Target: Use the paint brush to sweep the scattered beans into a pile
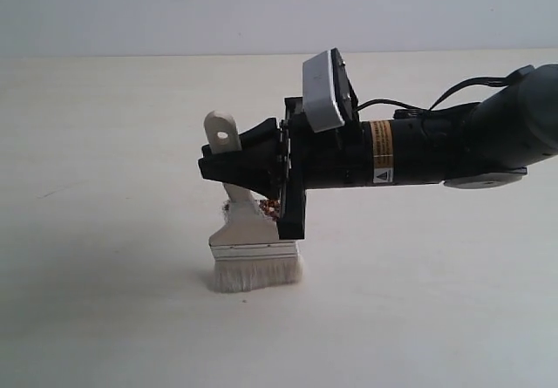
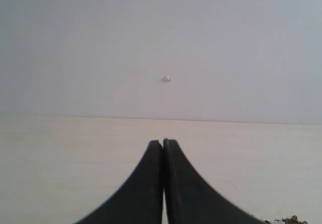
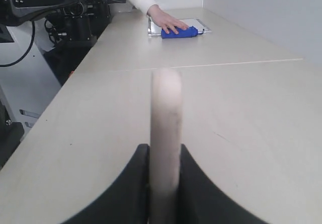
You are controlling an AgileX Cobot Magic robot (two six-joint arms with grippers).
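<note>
Whitish bristles [image 1: 255,275] of the paint brush [image 1: 248,227] press on the tabletop [image 1: 105,318], well short of its far edge, with reddish-brown beans [image 1: 271,206] just behind the ferrule [image 1: 253,250], mostly hidden. Short low strokes, light pressure, bristles barely bent, should herd these small round beans without flicking them. Clamped on the handle [image 1: 215,125] is the right gripper [image 1: 228,163]; the left gripper [image 2: 163,151] is closed on nothing. Bristles look soft and splayed, ferrule ribbed silver metal, handle flat pale wood with a hole at its end
</note>
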